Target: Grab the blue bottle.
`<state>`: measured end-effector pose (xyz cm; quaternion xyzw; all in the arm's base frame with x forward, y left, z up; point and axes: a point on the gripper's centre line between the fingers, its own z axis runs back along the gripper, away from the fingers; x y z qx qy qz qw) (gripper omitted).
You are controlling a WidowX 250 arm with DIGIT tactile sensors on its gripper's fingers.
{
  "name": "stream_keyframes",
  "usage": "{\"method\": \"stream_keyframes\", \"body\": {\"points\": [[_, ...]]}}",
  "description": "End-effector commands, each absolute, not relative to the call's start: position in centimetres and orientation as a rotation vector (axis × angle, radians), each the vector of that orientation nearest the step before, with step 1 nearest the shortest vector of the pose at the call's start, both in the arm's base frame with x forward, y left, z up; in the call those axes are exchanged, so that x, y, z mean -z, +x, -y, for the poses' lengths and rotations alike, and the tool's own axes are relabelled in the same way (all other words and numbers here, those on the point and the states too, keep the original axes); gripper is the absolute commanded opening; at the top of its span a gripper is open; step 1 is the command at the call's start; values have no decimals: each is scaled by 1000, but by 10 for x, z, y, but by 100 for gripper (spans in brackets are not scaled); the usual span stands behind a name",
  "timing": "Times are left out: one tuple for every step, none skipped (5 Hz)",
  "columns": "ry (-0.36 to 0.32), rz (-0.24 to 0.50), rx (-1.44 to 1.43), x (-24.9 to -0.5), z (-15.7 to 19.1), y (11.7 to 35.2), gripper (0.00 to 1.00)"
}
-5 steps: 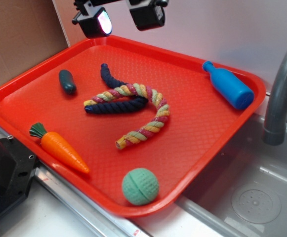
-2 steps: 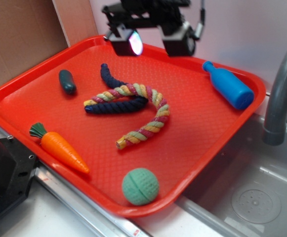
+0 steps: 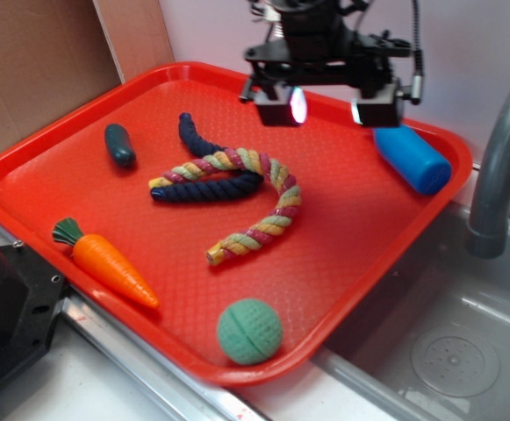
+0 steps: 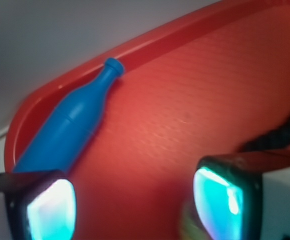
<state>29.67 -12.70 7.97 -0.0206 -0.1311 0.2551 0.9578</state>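
The blue bottle (image 3: pixel 413 156) lies on its side in the far right corner of the red tray (image 3: pixel 53 149), neck toward the back rim. In the exterior view one finger covers its neck. My gripper (image 3: pixel 327 105) hovers open above the tray, just left of the bottle, with nothing between its fingers. In the wrist view the blue bottle (image 4: pixel 70 127) runs diagonally at upper left, and its body passes behind the left fingertip (image 4: pixel 47 210). The gripper (image 4: pixel 137 205) stands over bare tray floor.
On the tray lie a dark navy rope (image 3: pixel 204 180), a multicoloured rope (image 3: pixel 263 197), a dark green pickle toy (image 3: pixel 119 145), an orange carrot (image 3: pixel 110 266) and a green ball (image 3: pixel 249 331). A grey faucet (image 3: pixel 499 158) and sink (image 3: pixel 448 342) are at the right.
The gripper has travelled right along the tray's back edge, from the far left corner to just beside the blue bottle, and sits lower. Nothing on the tray has moved.
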Motion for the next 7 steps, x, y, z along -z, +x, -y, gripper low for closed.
{"method": "stream_keyframes", "body": {"points": [[-160,288,-530,-79,137,335,100],[-153,260,-503,-67,141,347,100],[-136,230,-517,-52,138,352,100],[-82,110,-443,-39,135,353,100],[-64,-122,-383,-52,110,327,0],[-128,-132,-128,-99,65,306,0],[-69,-35,106,-139,27,292,0]]}}
